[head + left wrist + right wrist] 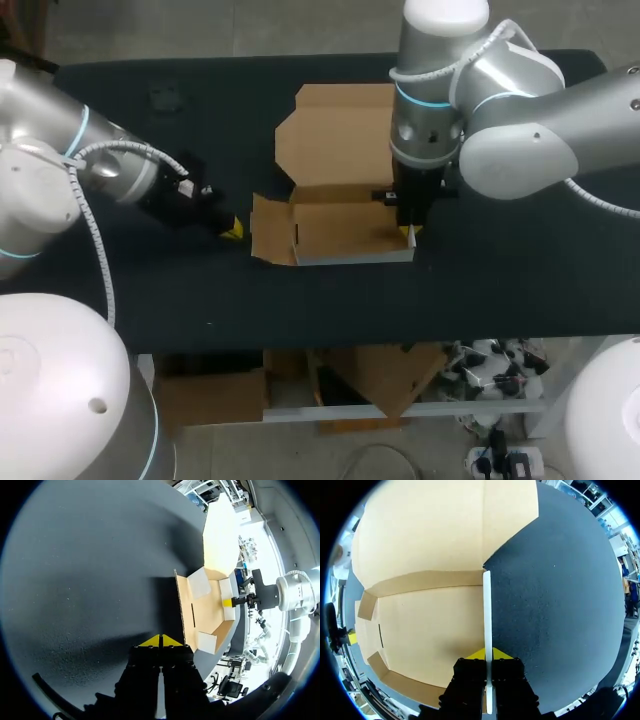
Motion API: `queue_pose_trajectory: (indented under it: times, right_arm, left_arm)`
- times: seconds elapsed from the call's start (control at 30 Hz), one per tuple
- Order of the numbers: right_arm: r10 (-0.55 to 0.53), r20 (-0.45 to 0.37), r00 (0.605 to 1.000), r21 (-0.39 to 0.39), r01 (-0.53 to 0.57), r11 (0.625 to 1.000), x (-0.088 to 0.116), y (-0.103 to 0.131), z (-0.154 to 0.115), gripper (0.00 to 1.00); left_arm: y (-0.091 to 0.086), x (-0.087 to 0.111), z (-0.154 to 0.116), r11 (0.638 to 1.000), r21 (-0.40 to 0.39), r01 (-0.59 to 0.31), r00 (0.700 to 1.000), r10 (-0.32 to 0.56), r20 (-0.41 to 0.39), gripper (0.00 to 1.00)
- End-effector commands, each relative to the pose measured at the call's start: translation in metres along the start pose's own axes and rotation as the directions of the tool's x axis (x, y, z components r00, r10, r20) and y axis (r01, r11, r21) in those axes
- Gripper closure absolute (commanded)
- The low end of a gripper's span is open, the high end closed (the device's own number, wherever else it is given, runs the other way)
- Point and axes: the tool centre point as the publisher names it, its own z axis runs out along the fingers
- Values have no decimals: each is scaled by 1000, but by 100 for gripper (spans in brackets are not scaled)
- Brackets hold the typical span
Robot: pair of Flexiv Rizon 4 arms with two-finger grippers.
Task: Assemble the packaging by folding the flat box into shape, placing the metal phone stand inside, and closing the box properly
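Note:
The cardboard box (345, 232), brown inside and white outside, lies half folded at mid-table, its lid (340, 130) flat behind it. My right gripper (410, 232) comes down from above and is shut on the box's upright right side wall (487, 610), one finger on each face. The box floor (430, 630) lies beside that wall. My left gripper (232, 229) sits low on the table just left of the box's left flap (268, 230), shut with nothing between its tips. In the left wrist view the left gripper (161, 640) points along the flap's edge, with the box (207, 605) ahead of it. No phone stand shows.
The black table (520, 270) spreads out on all sides of the box, with bare surface to the left (90, 580) and right (560, 590). Its front edge (400, 345) runs close below the box.

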Motion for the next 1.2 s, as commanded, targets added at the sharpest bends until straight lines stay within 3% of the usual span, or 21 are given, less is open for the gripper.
queue_pose_trajectory:
  times: [0.03,0.93,1.2]
  right_arm:
    - [1,3,1000,2,-1,1000,1,0,0,100]
    - [1,3,1000,2,-1,1000,1,0,0,100]
    - [1,3,1000,2,-1,1000,1,0,0,100]
  left_arm:
    - [-2,2,10,1000,-4,-5,1000,5,-19,100]
    - [-1,5,17,1000,-13,-17,999,16,-41,100]
    - [3,9,28,999,42,-27,997,30,-66,100]
